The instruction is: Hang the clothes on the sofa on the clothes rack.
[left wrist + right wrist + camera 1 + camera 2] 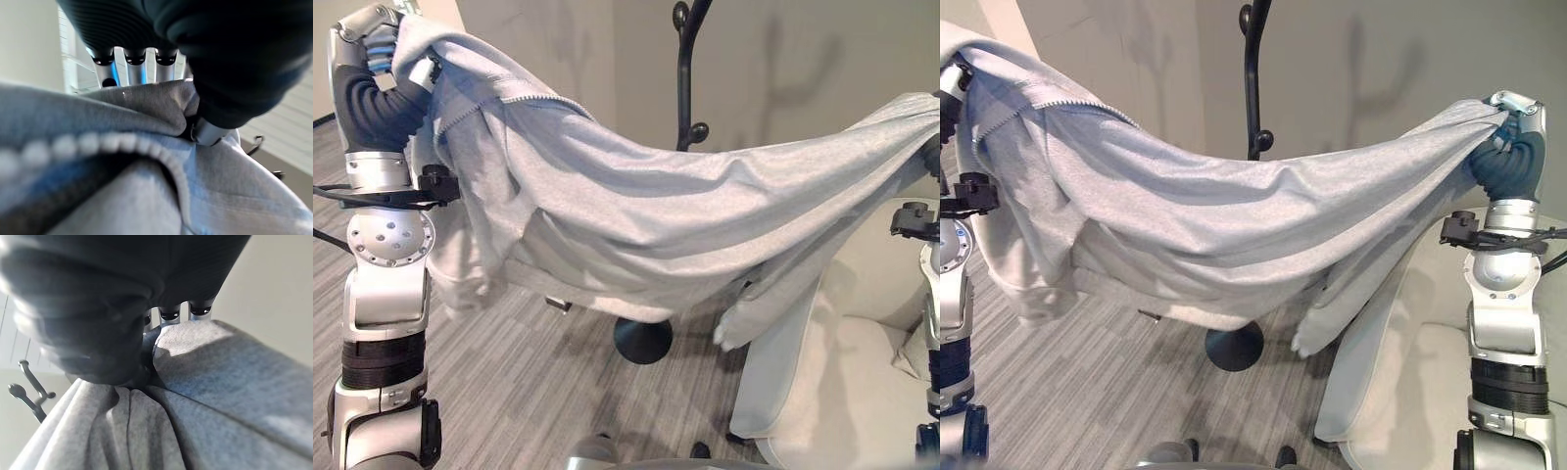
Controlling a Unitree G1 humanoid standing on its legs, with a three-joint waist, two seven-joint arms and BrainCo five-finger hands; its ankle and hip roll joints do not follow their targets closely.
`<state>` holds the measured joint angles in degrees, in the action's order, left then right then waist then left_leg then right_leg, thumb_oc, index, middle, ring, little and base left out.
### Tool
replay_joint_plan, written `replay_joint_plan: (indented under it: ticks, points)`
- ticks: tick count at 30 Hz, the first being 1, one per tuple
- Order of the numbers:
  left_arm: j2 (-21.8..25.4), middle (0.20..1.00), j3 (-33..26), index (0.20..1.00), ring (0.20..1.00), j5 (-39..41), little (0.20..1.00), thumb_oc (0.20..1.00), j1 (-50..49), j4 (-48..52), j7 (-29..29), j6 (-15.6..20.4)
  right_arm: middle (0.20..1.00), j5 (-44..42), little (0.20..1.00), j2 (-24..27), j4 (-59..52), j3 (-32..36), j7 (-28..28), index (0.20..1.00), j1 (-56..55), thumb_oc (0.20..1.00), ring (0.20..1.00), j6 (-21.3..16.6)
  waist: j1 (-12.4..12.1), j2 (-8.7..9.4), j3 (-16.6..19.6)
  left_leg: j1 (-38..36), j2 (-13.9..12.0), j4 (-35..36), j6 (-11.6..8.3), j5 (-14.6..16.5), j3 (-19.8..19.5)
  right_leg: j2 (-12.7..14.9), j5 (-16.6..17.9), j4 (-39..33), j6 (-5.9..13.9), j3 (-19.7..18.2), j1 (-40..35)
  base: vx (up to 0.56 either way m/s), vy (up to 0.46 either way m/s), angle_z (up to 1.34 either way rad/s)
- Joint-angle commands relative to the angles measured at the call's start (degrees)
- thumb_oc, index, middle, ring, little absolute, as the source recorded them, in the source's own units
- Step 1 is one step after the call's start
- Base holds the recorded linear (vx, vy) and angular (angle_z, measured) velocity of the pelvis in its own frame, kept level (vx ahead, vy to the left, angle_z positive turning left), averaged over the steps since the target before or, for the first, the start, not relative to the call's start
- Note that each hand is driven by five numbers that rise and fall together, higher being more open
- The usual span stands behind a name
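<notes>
Fingers (137, 73) of the left hand (384, 44) and right hand (1508, 122) are gripping a soft grey zip-up sweatshirt (1234, 225), which is sagging before the black clothes rack (1252, 88), partly hiding its pole, beside the pale sofa (1400, 392).

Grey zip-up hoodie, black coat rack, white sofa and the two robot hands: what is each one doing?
Grey zip-up hoodie: stretched out in the air between both hands, sagging in the middle.
Left hand: raised, gripping the hoodie.
Right hand: raised, gripping the hoodie.
Black coat rack: upright behind the hoodie, hooks bare.
White sofa: a cushion lying on the visible part.
</notes>
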<state>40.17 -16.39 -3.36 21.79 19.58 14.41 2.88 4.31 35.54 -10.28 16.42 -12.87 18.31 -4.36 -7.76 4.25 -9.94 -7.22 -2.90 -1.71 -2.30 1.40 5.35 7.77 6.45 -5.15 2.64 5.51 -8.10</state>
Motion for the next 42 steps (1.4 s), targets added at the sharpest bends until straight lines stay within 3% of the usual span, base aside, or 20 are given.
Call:
replay_joint_plan:
  ticks: [1,4,6,11,15,17,19,23,26,27,29,33,35,42]
  points:
    - [-1.2,0.2,-2.6,0.2,0.2,1.7,0.2,0.2,-1.6,3.2,0.2,3.6,0.2,-0.9,0.2,2.8,-5.3,3.3,-0.6,0.2,1.1,0.2,0.2,-2.6,-0.4,-3.96,5.8,-0.8,-1.7,6.7,-1.64,-3.1,-0.4,0.9,-1.1,0.1,-1.59,2.9,-3.5,0.01,0.036,-0.03]
    - [-2.6,0.2,-3.9,0.2,0.2,2.5,0.2,0.2,-2.7,5.1,0.2,4.0,0.2,-0.1,0.2,1.7,-7.9,4.2,-0.4,0.2,0.4,0.2,0.2,-2.5,-0.3,-4.15,5.9,-0.8,-1.7,6.7,-1.66,-3.0,-0.2,1.0,-1.1,0.1,-1.53,3.0,-3.3,0.01,0.039,-0.02]
    - [-4.4,0.2,-5.7,0.2,0.2,4.0,0.2,0.2,-4.4,6.1,0.9,4.5,0.2,0.7,0.2,-1.7,-14.0,5.4,0.4,0.2,-1.0,0.2,0.2,-3.2,-0.1,-4.49,6.4,-0.7,-1.7,6.7,-1.65,-3.2,-0.2,1.0,-1.1,0.1,-1.53,3.2,-2.9,0.01,0.044,-0.05]
    - [-4.0,0.2,-6.7,0.2,0.2,4.1,0.2,0.2,-3.5,5.9,2.5,5.0,0.2,2.2,0.2,-0.7,-17.8,5.1,-0.1,0.2,0.6,0.2,0.2,-3.2,0.2,-4.75,6.9,-0.6,-1.6,6.7,-1.66,-3.1,-0.2,1.0,-1.5,0.1,-1.43,3.2,-2.4,0.0,0.025,-0.06]
    - [-1.8,0.2,-5.4,0.2,0.2,4.6,0.2,0.2,-0.4,3.5,3.9,5.5,0.2,2.0,0.2,2.9,-16.3,3.5,-1.6,0.2,3.6,0.2,0.2,-3.3,0.3,-4.7,7.1,-0.6,-1.6,6.7,-1.78,-2.9,-0.1,1.1,-1.6,0.1,-1.2,3.3,-2.4,0.0,0.0,0.0]
    - [3.0,0.2,-3.1,0.2,0.2,5.3,0.2,0.2,4.3,-0.9,5.2,5.7,0.2,1.1,0.2,9.7,-10.5,1.1,-3.3,0.2,7.2,0.2,0.2,-2.6,0.2,-4.39,7.4,-0.8,-1.6,6.7,-1.91,-2.8,0.0,1.1,-1.6,0.1,-0.95,3.4,-2.5,0.02,0.006,0.0]
    - [8.4,0.2,2.0,0.2,0.2,6.2,0.2,0.2,11.4,-7.5,6.2,5.9,0.2,-0.1,0.2,18.9,1.2,-3.9,-4.7,0.2,12.7,0.2,0.2,-2.3,-0.1,-4.15,7.1,-1.1,-1.7,6.7,-1.93,-2.7,0.1,1.1,-1.6,0.1,-0.83,3.4,-2.6,0.02,-0.002,0.0]
    - [15.9,0.2,11.1,0.2,0.2,7.4,0.2,0.2,22.4,-17.4,7.0,5.8,0.2,-2.4,0.2,29.9,18.2,-14.0,-4.8,0.2,21.2,0.2,0.2,-1.2,-0.5,-3.7,7.0,-1.4,-1.7,6.7,-1.99,-2.5,0.2,1.0,-1.6,0.1,-0.78,3.7,-2.8,0.02,-0.006,-0.01]
    - [20.1,0.2,23.2,0.2,0.2,10.0,0.2,0.2,36.0,-29.8,7.4,6.3,0.2,-6.0,0.2,34.5,33.8,-27.7,-4.7,0.2,34.6,0.2,0.2,-1.1,-0.7,-3.47,6.4,-1.8,-1.8,6.7,-1.97,-2.3,0.4,0.9,-1.7,0.1,-0.67,3.7,-3.0,0.04,-0.019,-0.03]
    - [21.3,0.2,30.2,0.2,0.2,11.4,0.2,0.2,42.9,-36.1,7.1,5.9,0.2,-7.1,0.2,35.9,41.4,-34.8,-3.7,0.2,40.2,0.2,0.2,-0.4,-0.9,-3.26,6.3,-1.9,-1.7,6.7,-1.92,-2.1,0.4,0.7,-1.8,0.1,-0.65,3.8,-3.0,0.04,-0.027,-0.03]
    - [22.3,0.2,38.1,0.2,0.2,13.0,0.2,0.2,51.3,-44.3,7.1,6.1,0.2,-8.8,0.2,35.0,48.6,-42.4,-3.2,0.2,48.4,0.2,0.2,-0.5,-0.8,-3.64,5.7,-2.0,-1.7,6.7,-1.86,-2.0,0.5,0.6,-1.9,0.1,-0.64,3.6,-2.9,0.04,-0.016,-0.02]
    - [21.9,0.2,48.0,0.2,0.2,15.2,0.2,0.2,60.2,-53.9,6.0,5.8,0.2,-10.4,0.2,32.6,57.3,-49.7,-2.0,0.2,55.6,0.2,0.2,-0.2,-0.7,-3.83,5.0,-2.2,-1.6,6.7,-1.8,-1.8,0.5,0.5,-2.3,0.1,-0.69,3.4,-2.7,0.03,-0.002,-0.01]
    - [19.4,0.2,60.1,0.2,0.2,16.3,0.2,0.2,70.0,-64.3,4.0,5.2,0.2,-12.1,0.2,28.1,65.7,-57.2,-0.7,0.2,64.0,0.2,0.2,0.2,-0.5,-3.77,3.5,-2.1,-1.7,6.7,-1.85,-1.5,0.7,0.1,-3.1,0.1,-0.6,3.2,-2.2,0.04,0.001,-0.02]
    - [15.8,0.2,66.7,0.2,0.2,17.2,0.2,0.2,76.5,-72.4,2.3,4.8,0.2,-13.2,0.2,23.6,75.6,-65.1,0.4,0.2,73.4,0.2,0.2,0.9,-0.5,-3.6,0.3,-0.6,-1.7,6.7,-2.0,-1.6,0.4,-0.2,-3.9,0.1,-0.63,2.7,-0.3,0.01,0.001,0.0]
